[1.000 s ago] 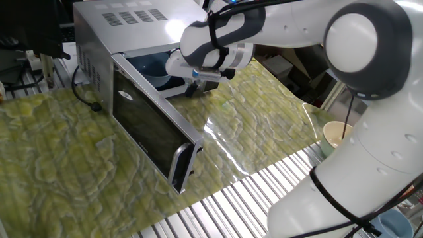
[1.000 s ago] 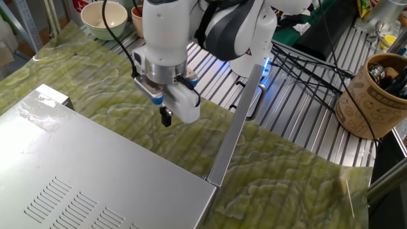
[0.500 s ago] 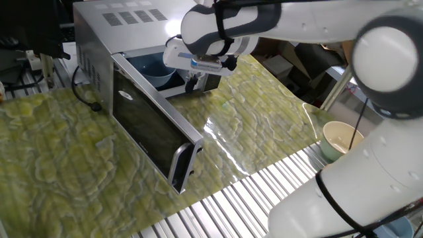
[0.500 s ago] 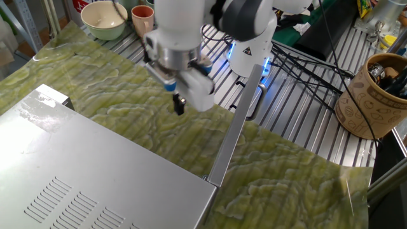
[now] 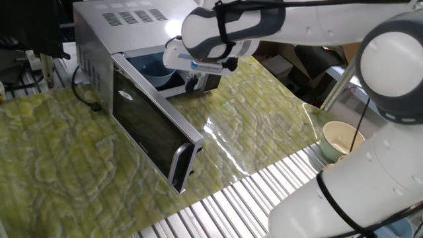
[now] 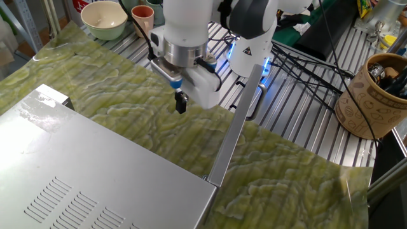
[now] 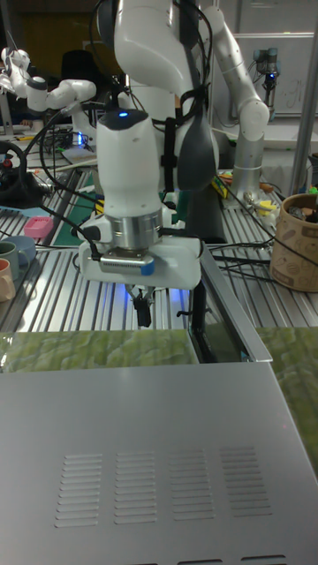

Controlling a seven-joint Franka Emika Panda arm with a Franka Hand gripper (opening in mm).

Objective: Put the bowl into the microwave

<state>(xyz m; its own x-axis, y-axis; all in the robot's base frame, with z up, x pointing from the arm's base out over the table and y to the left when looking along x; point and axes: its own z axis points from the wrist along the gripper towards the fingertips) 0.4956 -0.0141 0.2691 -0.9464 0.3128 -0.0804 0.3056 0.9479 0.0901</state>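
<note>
arm: white Panda, reaching out over the table, last link roughly vertical
wrist: points straight down, blue light lit on top of the last link
gripper [image 6: 180,102]: dark fingers [image 5: 193,84] hang down, pressed together, nothing between them
gripper height: hovering, fingertips clear of any surface
tall view [image 7: 141,311]: fingers read as one narrow stub
</note>
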